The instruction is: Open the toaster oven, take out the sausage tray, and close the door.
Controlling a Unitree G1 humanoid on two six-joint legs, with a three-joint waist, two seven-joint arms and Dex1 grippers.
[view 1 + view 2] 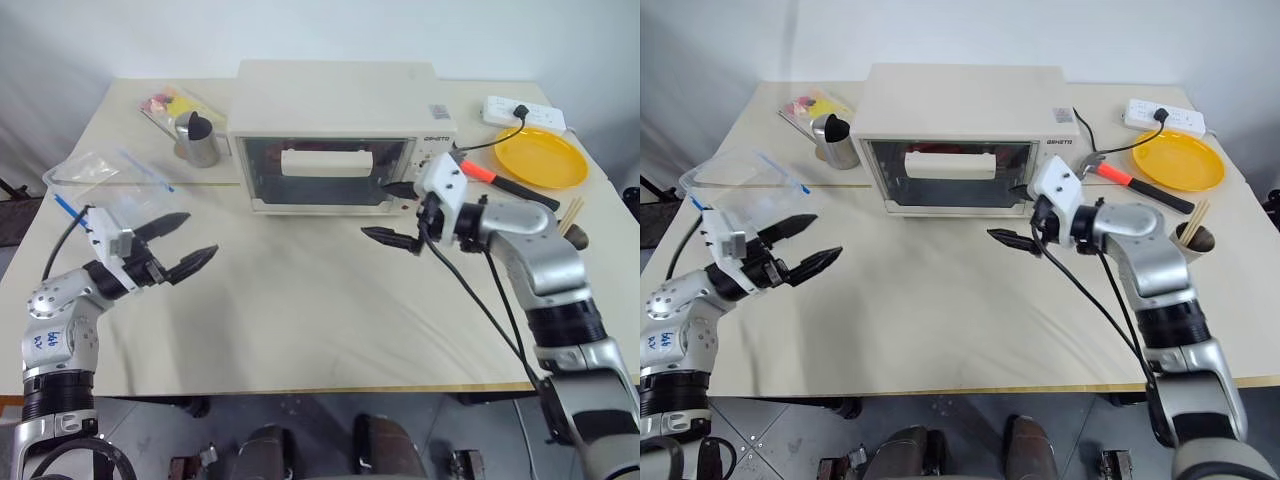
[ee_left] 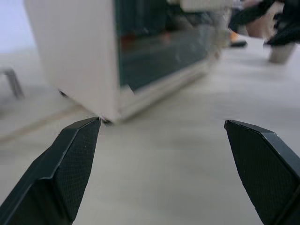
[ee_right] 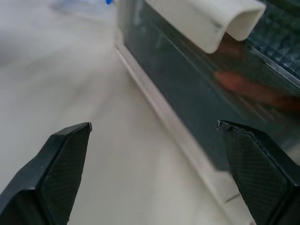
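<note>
Both pincers spread: right pincer near door corner, left pincer apart.

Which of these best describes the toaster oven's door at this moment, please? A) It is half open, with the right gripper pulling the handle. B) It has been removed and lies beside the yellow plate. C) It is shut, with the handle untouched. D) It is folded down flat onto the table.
C: the door stands upright and closed against the toaster oven, and the open right gripper hangs in front of it, clear of the white handle.
</note>
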